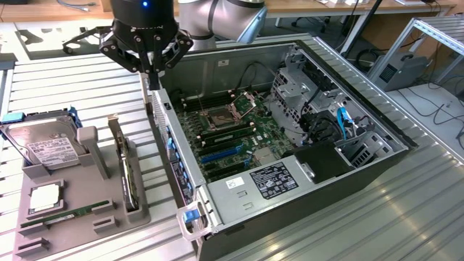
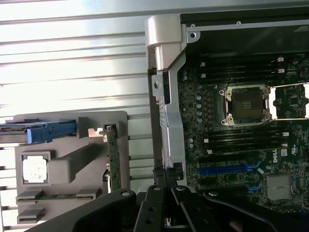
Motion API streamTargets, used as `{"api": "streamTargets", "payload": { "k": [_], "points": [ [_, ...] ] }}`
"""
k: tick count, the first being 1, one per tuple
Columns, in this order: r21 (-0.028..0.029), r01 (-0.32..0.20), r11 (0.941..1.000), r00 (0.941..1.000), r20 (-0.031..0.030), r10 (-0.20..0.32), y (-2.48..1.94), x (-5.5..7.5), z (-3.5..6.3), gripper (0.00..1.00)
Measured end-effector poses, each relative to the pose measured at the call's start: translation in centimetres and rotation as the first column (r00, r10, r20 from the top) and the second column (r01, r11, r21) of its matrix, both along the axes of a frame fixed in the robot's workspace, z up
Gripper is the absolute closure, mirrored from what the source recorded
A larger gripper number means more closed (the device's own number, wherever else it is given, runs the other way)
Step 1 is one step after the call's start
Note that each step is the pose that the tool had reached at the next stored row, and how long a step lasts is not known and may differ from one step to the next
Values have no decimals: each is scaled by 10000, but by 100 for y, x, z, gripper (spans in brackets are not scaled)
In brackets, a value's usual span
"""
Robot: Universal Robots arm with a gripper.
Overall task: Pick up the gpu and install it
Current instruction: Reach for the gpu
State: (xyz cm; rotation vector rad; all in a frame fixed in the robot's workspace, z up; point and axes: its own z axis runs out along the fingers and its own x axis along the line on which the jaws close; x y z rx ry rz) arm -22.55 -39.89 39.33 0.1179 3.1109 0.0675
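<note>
Shut claw (image 1: 154,81), nothing in it, hangs straight down from the arm (image 1: 217,16), tips close over the rim of the open PC case (image 1: 174,163) at its side wall on the exterior view's left, toward the far end. Just beside that wall, apart from the claw, the gpu (image 1: 129,174) stands on edge in a slot of the grey holder (image 1: 73,234). Its long axis runs near-to-far, approx. parallel w/ the wall, bracket end far.
</note>
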Motion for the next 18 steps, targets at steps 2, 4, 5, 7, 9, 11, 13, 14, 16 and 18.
{"api": "streamTargets", "payload": {
  "k": [2, 4, 5, 7, 9, 11, 13, 14, 16, 18],
  "points": [
    [1, 0, 10000, 10000, 1, 0, 0, -5, 0, 89],
    [0, 0, 10000, 10000, 0, 0, 0, -12, 0, 89],
    [0, 0, 10000, 10000, 0, 0, 0, -15, 0, 89],
    [0, 0, 10000, 10000, 0, 0, 0, -21, 0, 89],
    [0, 0, 10000, 10000, 0, 0, 0, -27, 0, 89],
    [0, 0, 10000, 10000, 1, 0, 0, -33, 0, 89],
    [0, 0, 10000, 10000, 0, 0, 0, -40, 0, 89],
    [0, 0, 10000, 10000, 0, 0, 0, -43, 0, 89],
    [0, 0, 10000, 10000, 0, 0, 0, -50, 0, 89],
    [-1, 0, 10000, 10000, 0, 0, 0, -78, 0, 89]
  ]
}}
